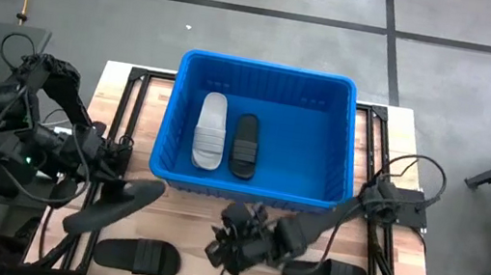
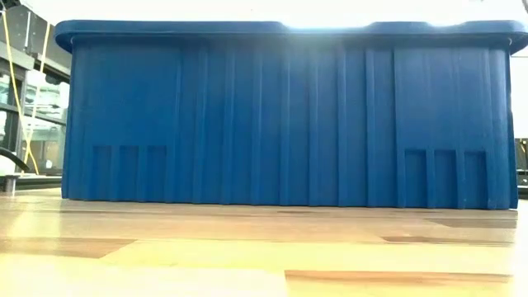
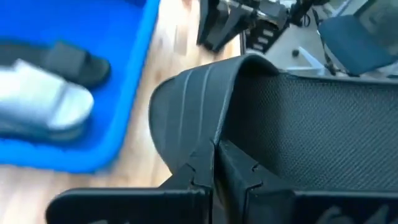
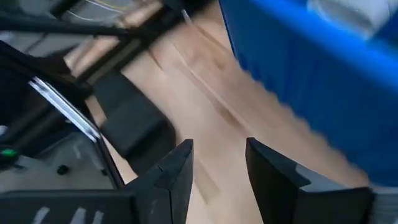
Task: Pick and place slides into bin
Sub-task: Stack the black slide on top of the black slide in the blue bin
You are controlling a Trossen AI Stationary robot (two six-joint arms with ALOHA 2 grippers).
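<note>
Left claw (image 1: 124,199): pinched a black slide (image 1: 113,206) by its edge, beside the bin (image 1: 270,71); thin grip risked dropping it. Right claw (image 4: 217,163): spread, empty, above table (image 1: 185,214).

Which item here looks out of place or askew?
Nothing is damaged or spilled. Oddest: one black slide hangs tilted above the table, shut in the left gripper. Two slides lie neatly in the bin; the right gripper is open, empty.

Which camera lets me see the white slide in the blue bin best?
The high view: the white slide lies whole inside the bin, beside a black slide. The left wrist view shows it blurred, partly cut off. The low view shows only the bin's wall; the right wrist view, perhaps a corner.
</note>
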